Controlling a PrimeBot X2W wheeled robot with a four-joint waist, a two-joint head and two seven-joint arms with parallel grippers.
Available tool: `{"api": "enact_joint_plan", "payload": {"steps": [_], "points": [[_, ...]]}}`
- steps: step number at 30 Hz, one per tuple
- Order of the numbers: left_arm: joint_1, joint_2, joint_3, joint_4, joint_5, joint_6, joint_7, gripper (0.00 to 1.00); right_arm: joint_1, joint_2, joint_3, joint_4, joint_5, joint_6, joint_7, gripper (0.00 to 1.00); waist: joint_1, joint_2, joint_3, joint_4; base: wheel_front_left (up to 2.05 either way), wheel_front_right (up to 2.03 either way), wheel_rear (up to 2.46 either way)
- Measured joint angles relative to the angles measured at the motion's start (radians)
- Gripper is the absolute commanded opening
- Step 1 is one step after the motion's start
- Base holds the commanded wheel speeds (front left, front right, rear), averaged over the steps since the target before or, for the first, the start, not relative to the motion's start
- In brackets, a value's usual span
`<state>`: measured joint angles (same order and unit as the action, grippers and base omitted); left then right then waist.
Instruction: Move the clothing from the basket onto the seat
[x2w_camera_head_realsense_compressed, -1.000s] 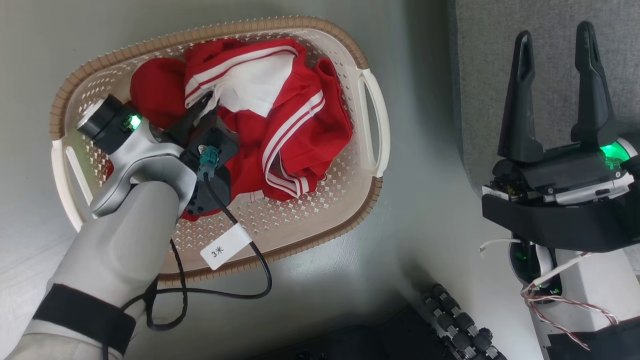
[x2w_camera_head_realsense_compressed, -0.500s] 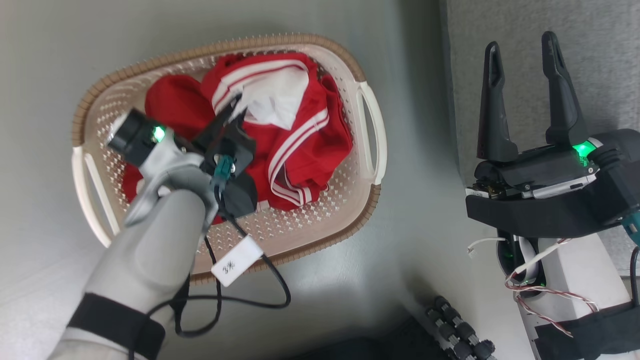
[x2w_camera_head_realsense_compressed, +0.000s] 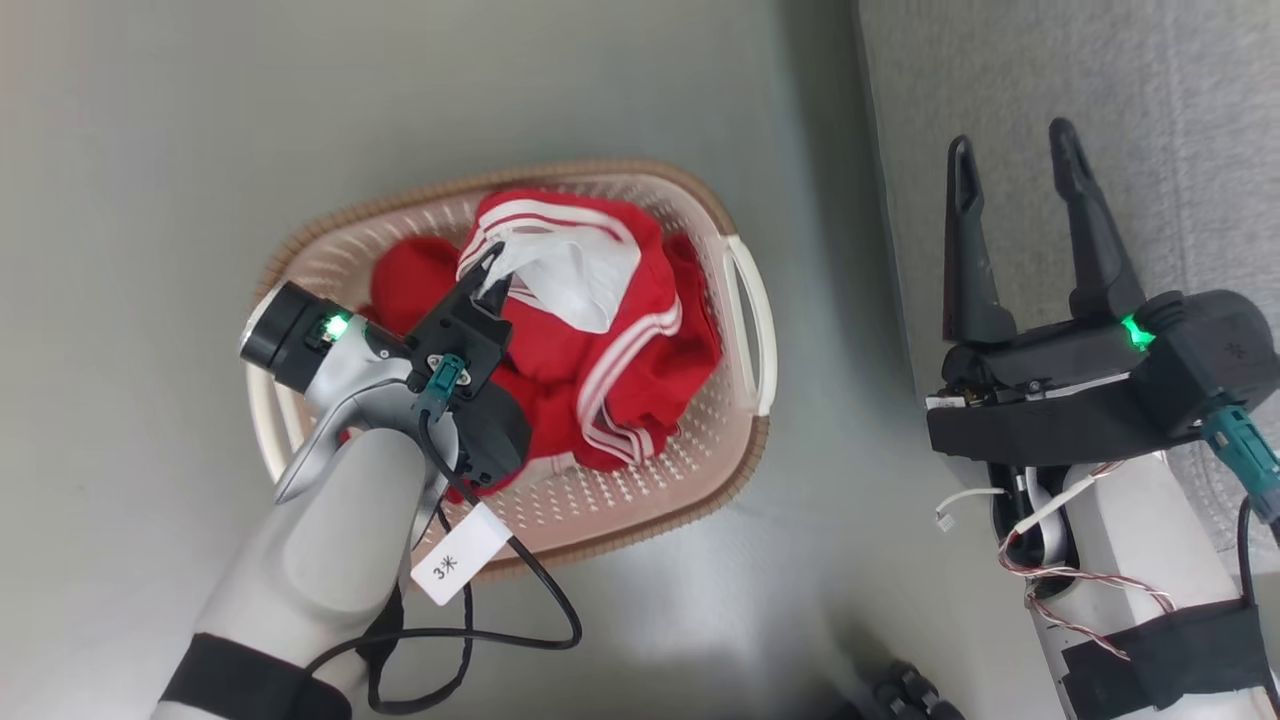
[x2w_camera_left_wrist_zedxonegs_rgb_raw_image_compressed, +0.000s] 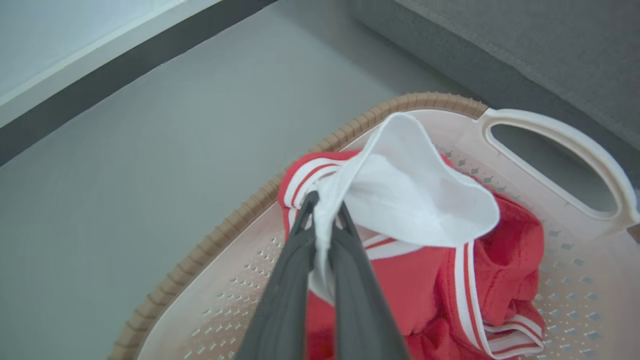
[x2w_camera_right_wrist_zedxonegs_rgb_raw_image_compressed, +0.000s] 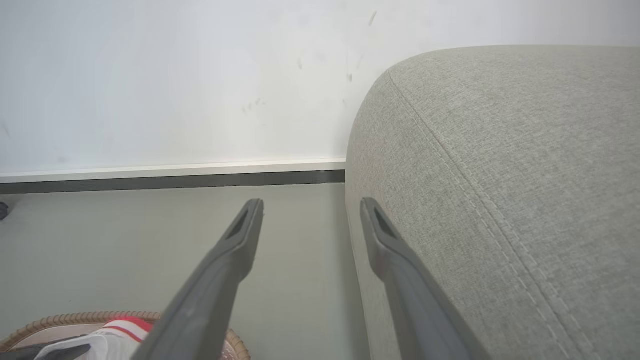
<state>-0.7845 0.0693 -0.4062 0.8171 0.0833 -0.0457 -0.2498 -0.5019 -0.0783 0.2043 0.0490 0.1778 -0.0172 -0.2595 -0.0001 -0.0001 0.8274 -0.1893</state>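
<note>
Here our left gripper (x2w_camera_head_realsense_compressed: 492, 262) pinches clothing (x2w_camera_head_realsense_compressed: 640, 350) over the basket (x2w_camera_head_realsense_compressed: 640, 490), centre-left; our right gripper (x2w_camera_head_realsense_compressed: 1012, 137) gapes at the edge of the seat (x2w_camera_head_realsense_compressed: 1180, 100).

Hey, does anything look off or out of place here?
Nothing spilled or broken. The clothing lies crumpled in the basket, its white panel pinched by the left hand. One oddity: thin loose wires dangle below the open right hand, one ending in a free white plug.

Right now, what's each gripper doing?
Left gripper: closed on the clothing, pinching its white panel.
Right gripper: open, holding nothing.
</note>
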Motion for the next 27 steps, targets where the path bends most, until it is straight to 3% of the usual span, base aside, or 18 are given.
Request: {"api": "enact_joint_plan", "payload": {"steps": [27], "points": [[0.009, -0.018, -0.028, -0.112, -0.067, -0.052, 0.0, 0.0, 0.024, -0.01, -0.026, 0.316, 0.009, 0.078, 0.001, 1.0, -0.0001, 0.0, -0.364, 0.115, 0.0, 0.0, 0.0]]}}
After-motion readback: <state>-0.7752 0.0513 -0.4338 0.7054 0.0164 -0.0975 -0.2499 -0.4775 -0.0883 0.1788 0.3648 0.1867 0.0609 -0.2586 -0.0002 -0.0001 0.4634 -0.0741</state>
